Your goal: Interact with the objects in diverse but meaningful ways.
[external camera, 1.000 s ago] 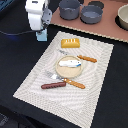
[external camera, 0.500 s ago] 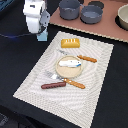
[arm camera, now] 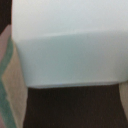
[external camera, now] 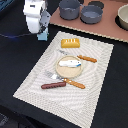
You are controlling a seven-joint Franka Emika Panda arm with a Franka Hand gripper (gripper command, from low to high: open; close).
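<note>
My white gripper (external camera: 42,33) hangs over the black table just off the mat's far corner, at the exterior view's left. It is shut on the pale blue carton (external camera: 43,34), which fills the wrist view as a pale block (arm camera: 70,45). The ridged yellow-orange bread loaf (external camera: 70,43) lies on the woven mat. On the round tan plate (external camera: 61,71) rests the silver fish (external camera: 72,63). The red-brown sausage (external camera: 53,85) lies at the mat's near side. Two grey pans (external camera: 69,8) (external camera: 91,14) stand on the pink board at the back.
An orange-handled knife (external camera: 87,58) lies beside the plate and an orange-handled fork (external camera: 74,83) lies next to the sausage. A pale bowl (external camera: 123,16) stands at the back right. A cable (external camera: 12,36) trails across the black table at the left.
</note>
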